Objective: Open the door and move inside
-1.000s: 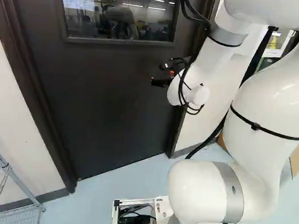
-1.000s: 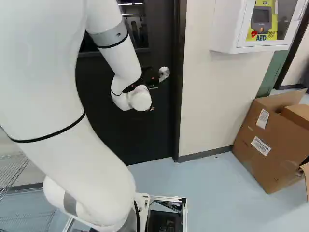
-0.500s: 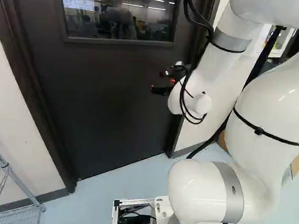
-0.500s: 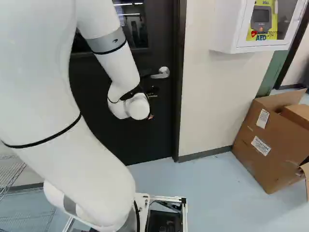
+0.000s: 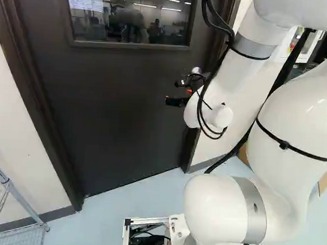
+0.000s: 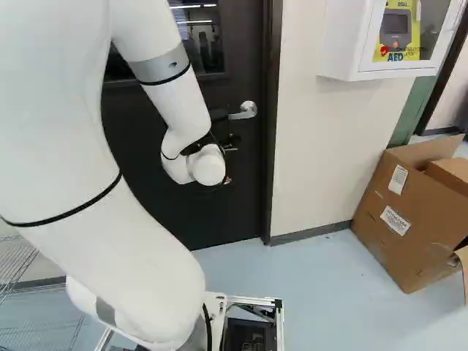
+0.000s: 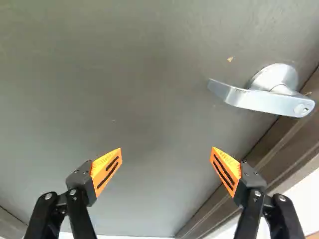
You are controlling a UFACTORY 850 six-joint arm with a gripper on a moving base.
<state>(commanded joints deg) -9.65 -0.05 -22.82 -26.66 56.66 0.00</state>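
A big brown cardboard box sits on the pale blue floor by the smooth cream wall, where a boxy white case hangs. A grey metal wire rack stands left in the left base view

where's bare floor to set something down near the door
Bare floor lies between the base frame and the cardboard box, and along the door. It's crowded by the lever, where the gripper hovers, and at the wire rack.
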